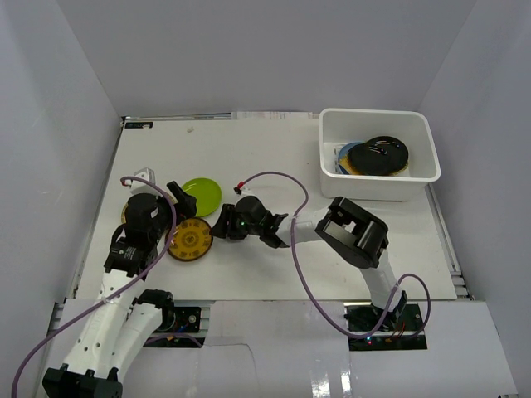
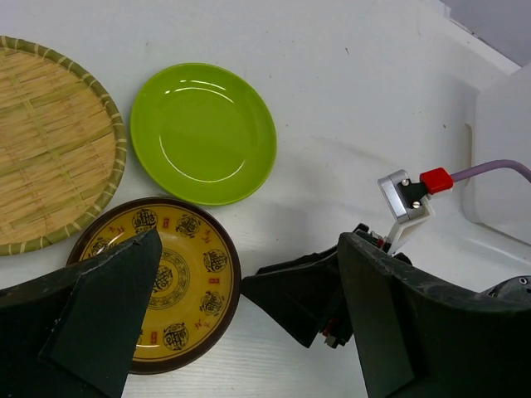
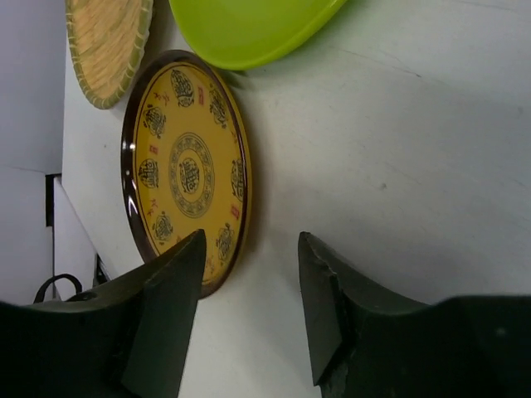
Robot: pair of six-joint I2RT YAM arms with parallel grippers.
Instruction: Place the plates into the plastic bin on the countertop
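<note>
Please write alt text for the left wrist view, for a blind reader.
Three plates lie on the white countertop: a lime green plate, a woven bamboo plate at left, and a yellow patterned plate nearest the camera. The open left gripper frames the bottom edge; the right gripper sits beside the yellow one.

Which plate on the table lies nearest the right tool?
The yellow plate with the dark pattern: its rim sits just ahead of the closing right tool, while the lime green plate and the woven bamboo plate lie farther off.
</note>
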